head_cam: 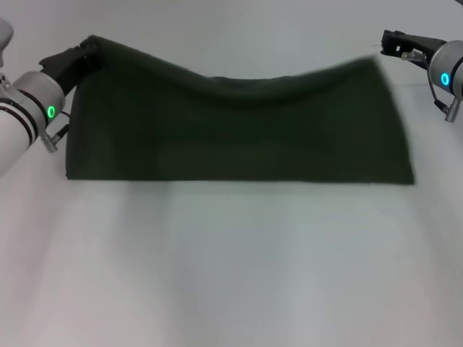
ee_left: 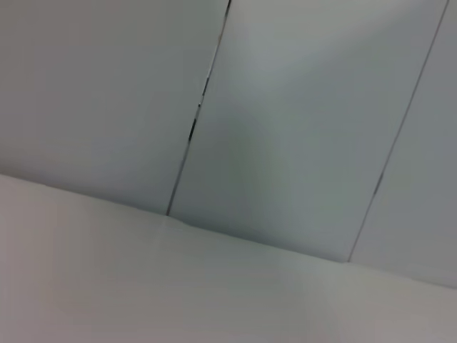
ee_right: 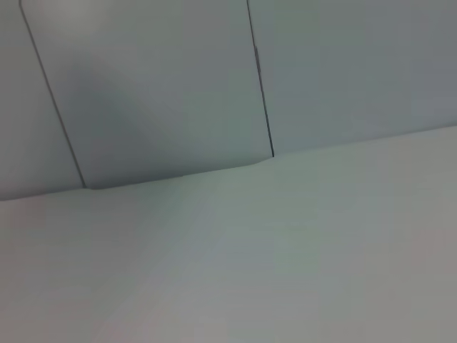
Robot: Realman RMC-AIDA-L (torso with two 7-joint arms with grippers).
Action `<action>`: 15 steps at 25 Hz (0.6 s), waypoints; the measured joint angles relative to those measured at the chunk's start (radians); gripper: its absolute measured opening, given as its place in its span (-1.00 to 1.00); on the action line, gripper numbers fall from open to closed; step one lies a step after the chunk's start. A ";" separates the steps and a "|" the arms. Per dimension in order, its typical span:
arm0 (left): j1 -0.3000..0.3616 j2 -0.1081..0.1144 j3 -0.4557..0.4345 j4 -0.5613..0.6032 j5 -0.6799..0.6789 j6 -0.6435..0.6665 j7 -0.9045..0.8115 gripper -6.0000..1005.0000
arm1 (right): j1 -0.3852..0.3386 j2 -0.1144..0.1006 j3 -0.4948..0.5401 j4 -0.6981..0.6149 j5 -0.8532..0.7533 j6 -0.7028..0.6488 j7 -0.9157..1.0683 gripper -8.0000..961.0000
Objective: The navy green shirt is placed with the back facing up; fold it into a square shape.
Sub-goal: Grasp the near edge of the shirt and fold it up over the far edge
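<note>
Olive-green cloth: one shirt, plain side showing, spread wide across the white table. Its near edge lies flat on the table; its far edge is lifted and sags in the middle, judged to be about to be let go so it drops onto the table at the far side.

One left gripper, at the shirt's far left corner, closed on the cloth and holding that corner up.

One right gripper, just beside the shirt's far right corner; whether its jaws grip the cloth cannot be told.

Two wrist views show only bare table and one panelled grey wall beyond the shirt.
</note>
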 joint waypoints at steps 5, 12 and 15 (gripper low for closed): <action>0.000 -0.009 -0.001 -0.014 -0.066 -0.010 0.035 -0.78 | 0.003 -0.001 -0.005 0.000 0.013 0.007 0.000 -0.42; 0.010 0.002 -0.002 -0.023 -0.168 -0.055 0.073 -0.55 | 0.010 -0.002 -0.005 0.001 0.014 0.019 -0.001 -0.12; 0.025 0.024 0.002 -0.027 -0.174 -0.052 0.046 -0.18 | 0.006 -0.004 0.001 0.000 0.025 0.014 -0.001 0.01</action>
